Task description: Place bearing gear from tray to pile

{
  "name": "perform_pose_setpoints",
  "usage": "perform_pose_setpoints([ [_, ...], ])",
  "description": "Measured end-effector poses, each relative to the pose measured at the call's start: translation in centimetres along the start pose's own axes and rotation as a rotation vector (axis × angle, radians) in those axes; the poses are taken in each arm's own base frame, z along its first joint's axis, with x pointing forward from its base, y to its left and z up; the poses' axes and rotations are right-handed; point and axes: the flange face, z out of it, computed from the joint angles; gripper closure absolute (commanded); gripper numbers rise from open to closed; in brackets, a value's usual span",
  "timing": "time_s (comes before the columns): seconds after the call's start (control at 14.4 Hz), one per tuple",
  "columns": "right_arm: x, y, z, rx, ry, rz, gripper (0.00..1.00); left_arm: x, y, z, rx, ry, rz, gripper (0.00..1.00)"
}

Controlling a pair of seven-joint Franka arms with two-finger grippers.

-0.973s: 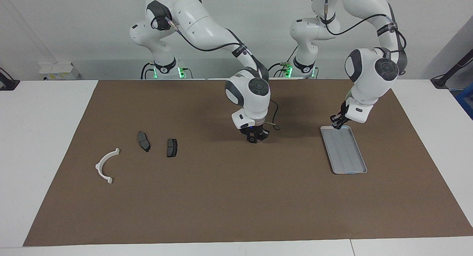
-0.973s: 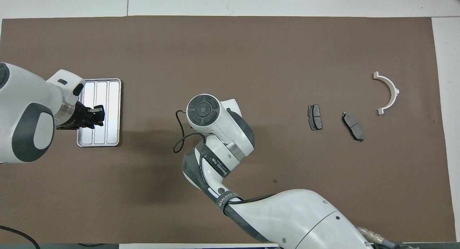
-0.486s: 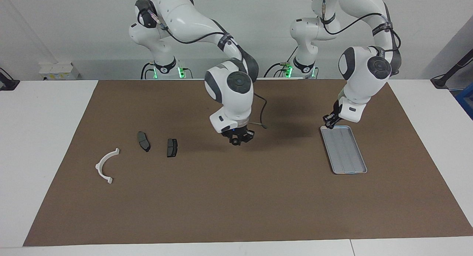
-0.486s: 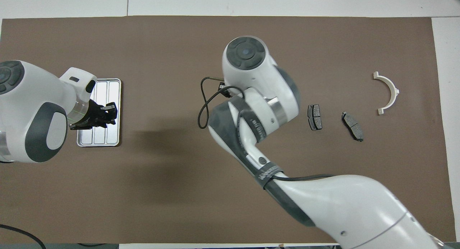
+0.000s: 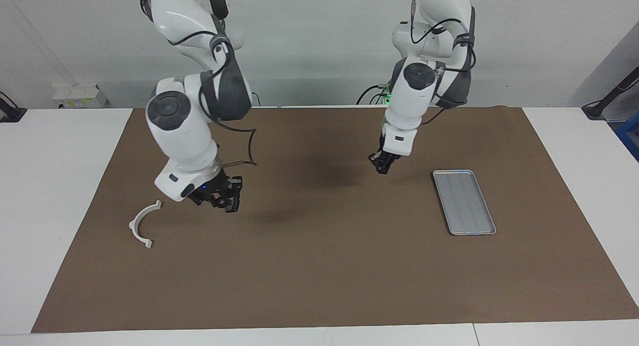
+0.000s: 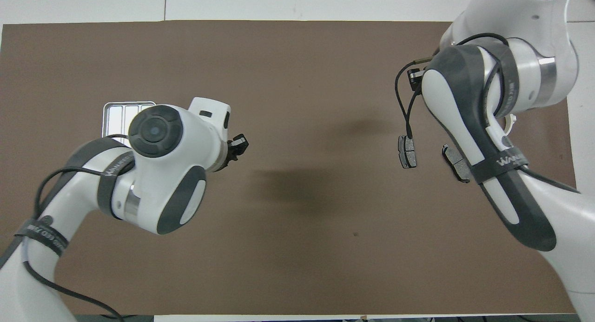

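Observation:
The silver tray [image 5: 464, 202] lies on the brown mat toward the left arm's end, its ridged floor bare; my left arm covers most of the tray [image 6: 122, 114] from overhead. No bearing gear shows anywhere; it is hidden or out of view. The pile lies toward the right arm's end: a white half-ring [image 5: 133, 225] and two dark brake pads [image 6: 406, 151] [image 6: 458, 164]. My right gripper [image 5: 218, 198] hangs high over those pads and hides them in the facing view. My left gripper [image 5: 382, 164] is partly open and most likely holds something above bare mat, between the tray and the middle.
The brown mat [image 5: 319, 266] covers most of the white table. A black cable [image 5: 247, 146] loops from the right wrist. The right forearm [image 6: 483, 141] covers part of the half-ring [image 6: 511, 122] from overhead.
My right arm swung from the middle of the mat to over the pile. My left gripper left the tray's near end and moved toward the middle of the mat.

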Motion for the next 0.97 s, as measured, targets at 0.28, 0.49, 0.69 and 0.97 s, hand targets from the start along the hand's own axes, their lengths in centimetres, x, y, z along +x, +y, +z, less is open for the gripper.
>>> perform_pose_setpoints([
  [0.28,0.6,4.8,5.1,-0.017,0.022,0.005,1.0,-3.8,7.5,6.9,0.008,-0.017,-0.004,1.0],
  [0.49,0.9,8.0,10.7,-0.02,0.043,-0.007,1.0,-3.6,8.5,9.3,-0.006,-0.01,-0.024,1.0],
  [0.69,1.5,9.7,13.9,-0.022,0.063,-0.015,1.0,-3.0,8.5,9.1,-0.025,0.004,-0.049,1.0],
  [0.97,2.4,9.6,16.7,-0.025,0.102,-0.02,1.0,-3.7,8.9,9.8,-0.024,0.001,-0.062,1.0],
])
